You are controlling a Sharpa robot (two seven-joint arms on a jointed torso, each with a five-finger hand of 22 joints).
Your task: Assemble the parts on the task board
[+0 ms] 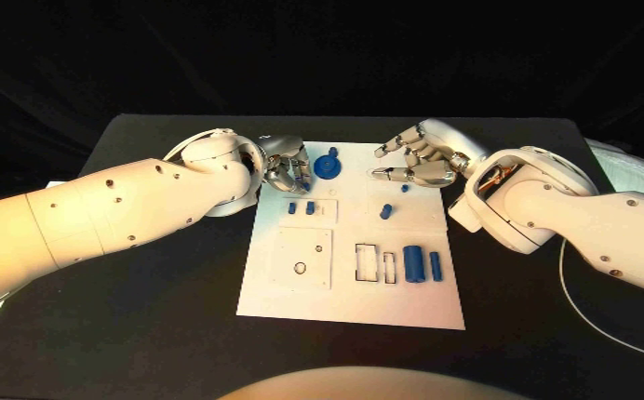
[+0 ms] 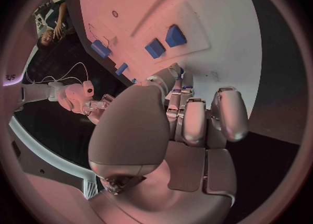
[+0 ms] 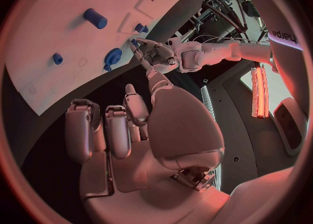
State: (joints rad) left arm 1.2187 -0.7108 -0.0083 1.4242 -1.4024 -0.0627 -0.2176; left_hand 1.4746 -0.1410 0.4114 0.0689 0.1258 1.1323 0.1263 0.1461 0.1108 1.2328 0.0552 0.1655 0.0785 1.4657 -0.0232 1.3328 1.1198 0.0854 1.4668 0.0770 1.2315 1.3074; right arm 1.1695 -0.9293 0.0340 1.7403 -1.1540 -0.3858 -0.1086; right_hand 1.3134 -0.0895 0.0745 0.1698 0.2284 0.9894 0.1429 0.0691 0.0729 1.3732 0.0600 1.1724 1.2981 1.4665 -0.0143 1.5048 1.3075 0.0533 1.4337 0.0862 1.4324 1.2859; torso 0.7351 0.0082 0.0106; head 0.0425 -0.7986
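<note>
The white task board (image 1: 355, 279) lies mid-table. A round blue part (image 1: 328, 167) sits at its far edge, just right of my left hand (image 1: 285, 169). In the left wrist view that hand (image 2: 176, 125) has its fingers curled in, and the thumb and fingertips hold a sliver of blue. My right hand (image 1: 416, 163) hovers over the board's far right corner, its fingers (image 3: 117, 130) curled in around nothing. Two small blue blocks (image 1: 302, 206) stand side by side; the left wrist view has them as blocks (image 2: 164, 42). A short peg (image 1: 386, 211) stands mid-board.
Two blue cylinders (image 1: 424, 265) lie at the board's right side beside slot-shaped recesses (image 1: 367, 262). A tiny blue piece (image 1: 404, 188) sits below the right hand. A white cable (image 1: 577, 298) runs over the black table at the right.
</note>
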